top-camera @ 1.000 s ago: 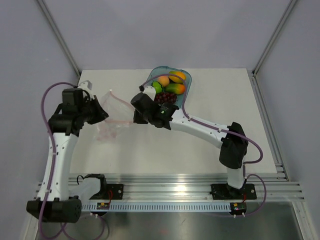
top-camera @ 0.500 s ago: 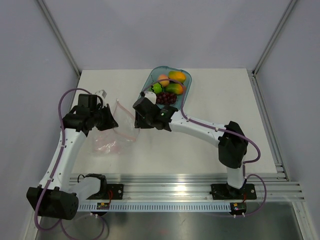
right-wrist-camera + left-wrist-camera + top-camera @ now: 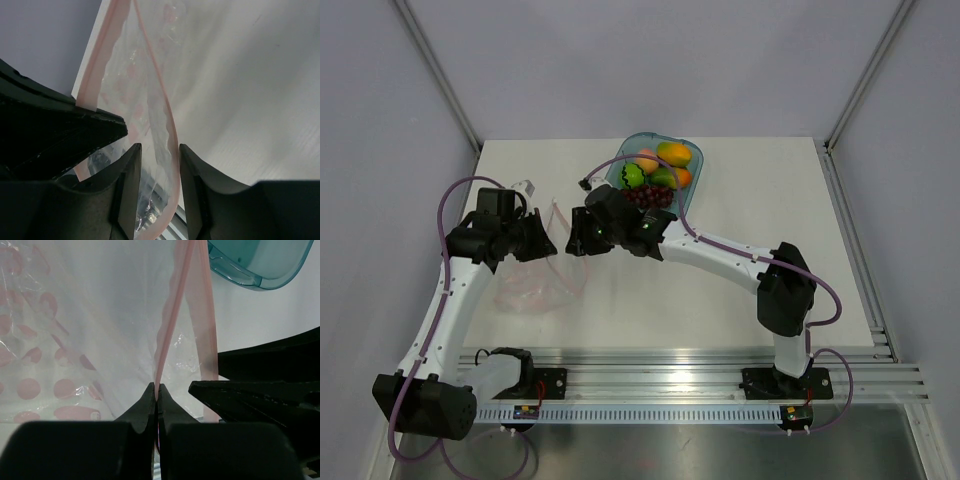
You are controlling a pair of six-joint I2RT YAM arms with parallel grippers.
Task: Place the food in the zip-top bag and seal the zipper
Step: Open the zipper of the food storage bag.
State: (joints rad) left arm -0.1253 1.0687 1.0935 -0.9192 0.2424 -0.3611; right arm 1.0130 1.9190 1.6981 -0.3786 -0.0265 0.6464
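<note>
The zip-top bag lies crumpled on the table's left side, its mouth raised toward the arms. My left gripper is shut on one pink zipper lip, pinched thin between its fingertips. My right gripper stands open just to its right, with the other lip hanging loose between its fingers. The food is piled in the teal tray: a peach-pink fruit, two mangoes, a green fruit and purple grapes.
The right arm's wrist and cable cross in front of the tray's near-left corner. The tray's corner shows beyond the bag's mouth in the left wrist view. Metal rails run along the near edge.
The left arm swung down and right, lowering the bag onto the table. The right gripper opened and moved left, so one lip now sits between its fingers.
</note>
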